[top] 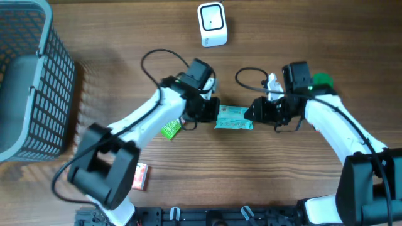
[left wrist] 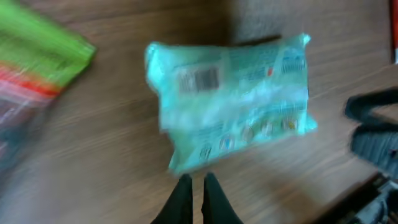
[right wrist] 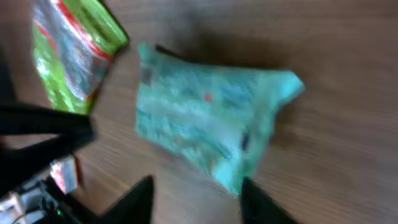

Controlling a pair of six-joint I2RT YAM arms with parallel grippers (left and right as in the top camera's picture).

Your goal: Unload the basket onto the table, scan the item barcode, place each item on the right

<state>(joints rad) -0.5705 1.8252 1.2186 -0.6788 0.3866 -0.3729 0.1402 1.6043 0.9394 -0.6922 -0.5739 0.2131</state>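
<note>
A teal packet (top: 233,117) lies between my two grippers at the table's middle. In the left wrist view the teal packet (left wrist: 236,93) shows a barcode (left wrist: 199,79) near its far left corner. My left gripper (top: 212,113) is at the packet's left end. Its fingers (left wrist: 196,179) are pressed together at the packet's near edge, shut on nothing. My right gripper (top: 254,113) is at the packet's right end. In the right wrist view the right gripper (right wrist: 196,186) stands open, one finger beside the corner of the packet (right wrist: 205,118). A white scanner (top: 212,24) stands at the back.
A green snack packet (top: 171,130) lies just left of the teal one, under the left arm. A grey basket (top: 59,94) fills the far left. A small red box (top: 141,176) lies near the front edge.
</note>
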